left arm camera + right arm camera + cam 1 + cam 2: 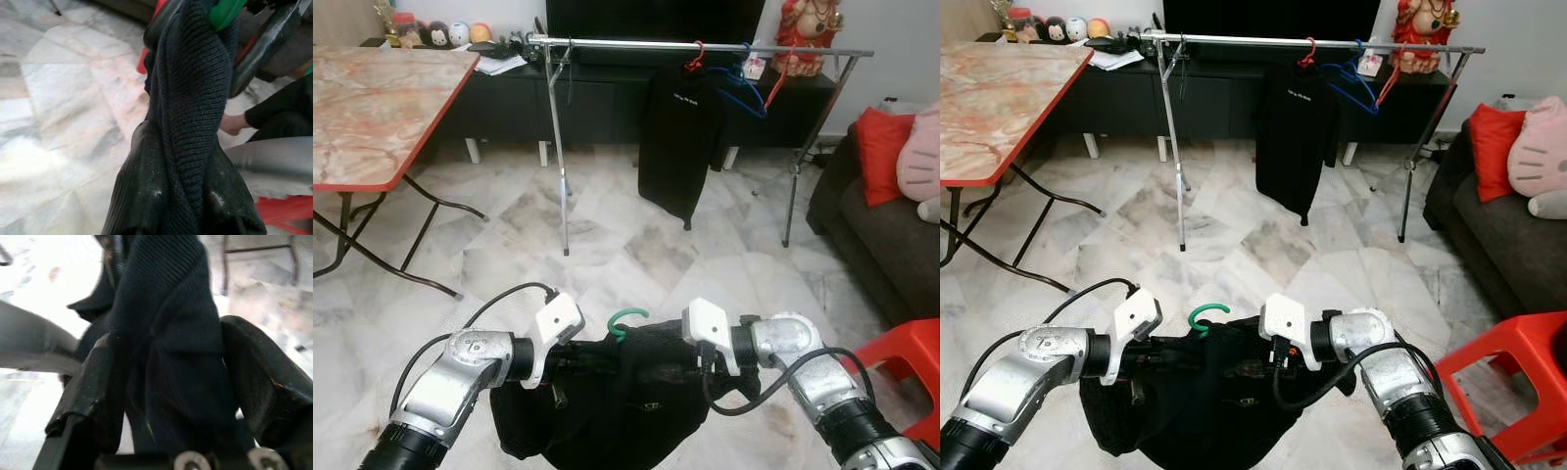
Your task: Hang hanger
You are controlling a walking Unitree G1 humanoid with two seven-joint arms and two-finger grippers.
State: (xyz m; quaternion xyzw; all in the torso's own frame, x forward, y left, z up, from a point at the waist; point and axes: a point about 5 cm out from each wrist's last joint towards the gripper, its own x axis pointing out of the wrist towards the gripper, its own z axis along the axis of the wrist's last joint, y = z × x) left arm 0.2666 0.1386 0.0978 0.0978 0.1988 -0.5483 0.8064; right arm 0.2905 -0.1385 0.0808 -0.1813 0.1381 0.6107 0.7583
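I cannot read the small white print on the hung black shirt (677, 137). Arms bent inward, my left gripper pinches and my right gripper stands open around the black garment (617, 411) on the green hanger (625, 321), low at 6 o'clock; the rail (636, 44) stands at 12.

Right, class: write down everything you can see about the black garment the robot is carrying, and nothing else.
The black garment is a dark ribbed knit, draped over a hanger with a green hook that pokes up above its middle. It hangs limp and bunched between the two arms, above the marble floor, some way short of the clothes rail. The left gripper pinches a fold of the fabric at one side, fingers closed on the cloth; the right gripper's fingers stand open around the fabric at the other.
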